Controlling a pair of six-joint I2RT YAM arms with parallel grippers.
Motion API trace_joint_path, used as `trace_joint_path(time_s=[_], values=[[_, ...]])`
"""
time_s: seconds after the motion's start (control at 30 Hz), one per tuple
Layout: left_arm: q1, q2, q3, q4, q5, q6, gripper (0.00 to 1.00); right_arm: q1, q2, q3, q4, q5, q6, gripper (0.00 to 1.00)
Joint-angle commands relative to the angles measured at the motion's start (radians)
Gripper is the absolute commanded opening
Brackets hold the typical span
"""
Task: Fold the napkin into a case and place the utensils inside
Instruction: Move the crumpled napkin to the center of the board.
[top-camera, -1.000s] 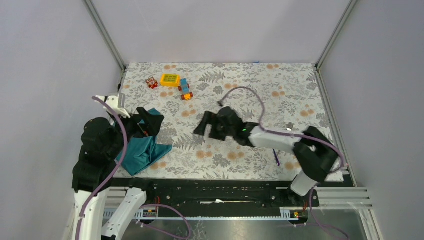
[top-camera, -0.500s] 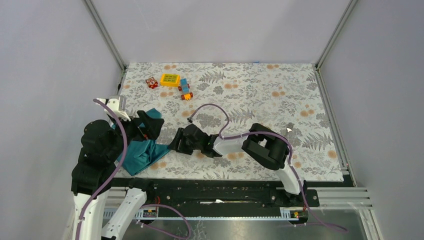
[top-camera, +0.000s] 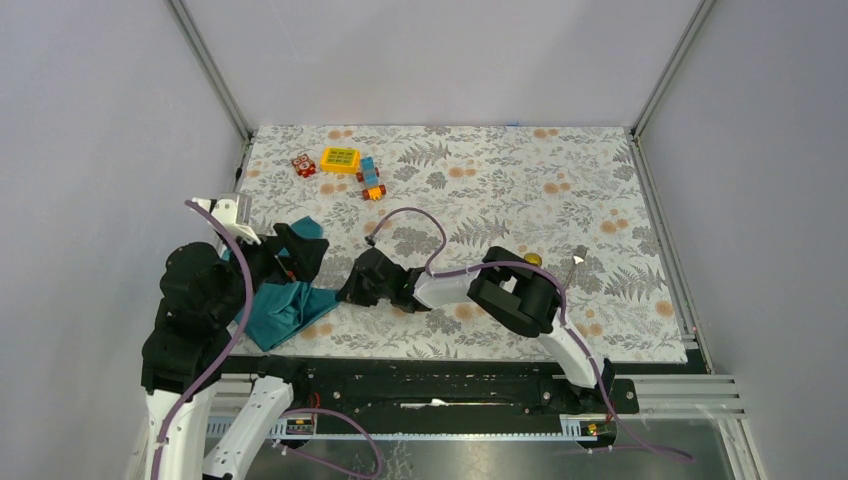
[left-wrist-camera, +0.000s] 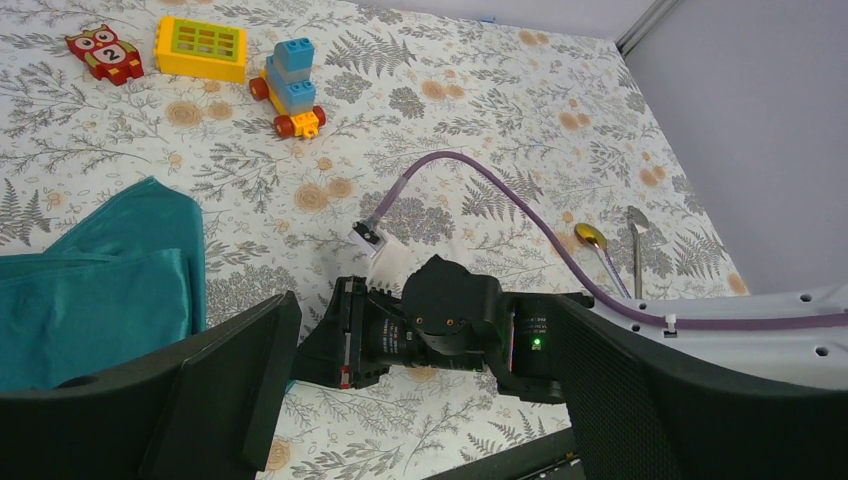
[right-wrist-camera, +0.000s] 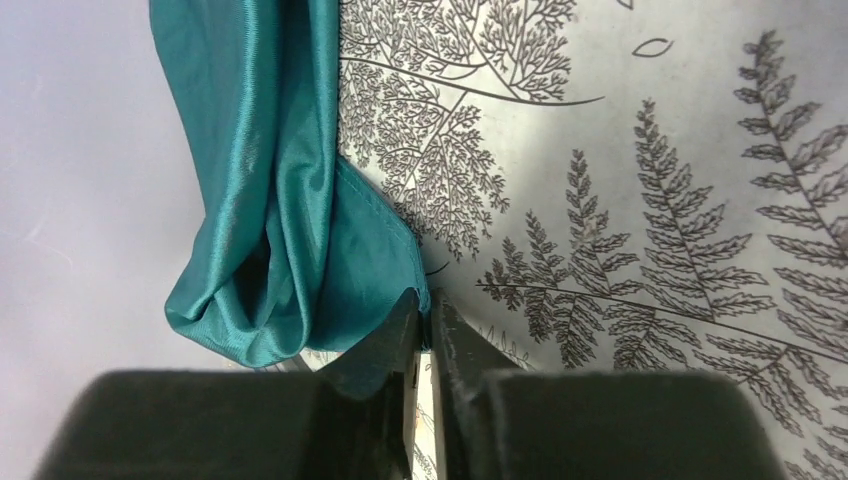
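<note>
The dark teal napkin (top-camera: 285, 310) lies bunched at the table's near left, partly under my left arm. My right gripper (top-camera: 350, 290) reaches across to its right corner, and the right wrist view shows the jaws shut on the napkin (right-wrist-camera: 280, 200) at that corner (right-wrist-camera: 424, 312). My left gripper (top-camera: 292, 252) hovers over the cloth's far end with its jaws wide open and nothing between them (left-wrist-camera: 425, 335). The two utensils lie right of centre: a gold-headed spoon (left-wrist-camera: 592, 237) and a slim silvery piece (left-wrist-camera: 637, 245). The right arm hides most of the spoon's handle.
Toy blocks sit at the far left of the patterned table: a red owl block (top-camera: 303, 165), a yellow block (top-camera: 340, 159) and a blue wheeled stack (top-camera: 370, 180). A purple cable (top-camera: 420, 222) loops above the right wrist. Metal frame posts stand at both far corners.
My right arm swung left from the table's middle to the napkin's corner, and its jaws went from open to shut on the cloth. The left arm barely moved.
</note>
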Motion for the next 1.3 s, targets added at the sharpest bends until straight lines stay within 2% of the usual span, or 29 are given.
trace_joint_path(time_s=[0.0,0.03,0.13,0.27,0.4,0.53,0.67,0.77,0.93,1.07,1.23,1.27], values=[[0.004,0.022,0.024,0.008,0.019,-0.001,0.99,0.005,-0.048,0.001,-0.070,0.066,-0.066,0.04],[0.004,0.025,0.023,0.003,0.017,-0.001,0.99,-0.003,-0.076,-0.026,-0.078,0.078,-0.082,0.00],[0.004,0.040,0.005,-0.004,0.005,-0.003,0.99,-0.045,-0.178,-0.159,-0.057,0.049,-0.126,0.00],[0.004,0.077,-0.035,0.000,0.003,-0.027,0.99,-0.147,-0.343,-0.364,0.011,-0.118,-0.232,0.00],[0.004,0.165,-0.110,0.032,0.091,-0.079,0.99,-0.242,-0.484,-0.522,-0.074,-0.238,-0.359,0.00],[0.003,0.293,-0.192,0.071,0.235,-0.111,0.99,-0.318,-0.652,-0.636,-0.205,-0.222,-0.474,0.00],[-0.006,0.344,-0.295,0.129,0.275,-0.151,0.99,-0.375,-0.808,-0.664,-0.399,-0.098,-0.578,0.00],[-0.039,0.344,-0.299,0.121,0.204,-0.196,0.99,-0.428,-0.874,-0.640,-0.515,-0.013,-0.626,0.00],[-0.047,0.281,-0.347,0.135,0.139,-0.375,0.99,-0.470,-0.910,-0.538,-0.667,0.079,-0.649,0.00],[-0.045,0.273,-0.379,0.149,0.107,-0.395,0.99,-0.471,-0.960,-0.513,-0.690,0.058,-0.694,0.00],[-0.041,0.355,-0.289,0.041,-0.117,-0.390,0.97,-0.471,-1.015,-0.520,-0.710,0.024,-0.719,0.00],[-0.037,0.366,-0.277,0.019,-0.204,-0.413,0.87,-0.472,-1.029,-0.527,-0.708,0.031,-0.719,0.00]])
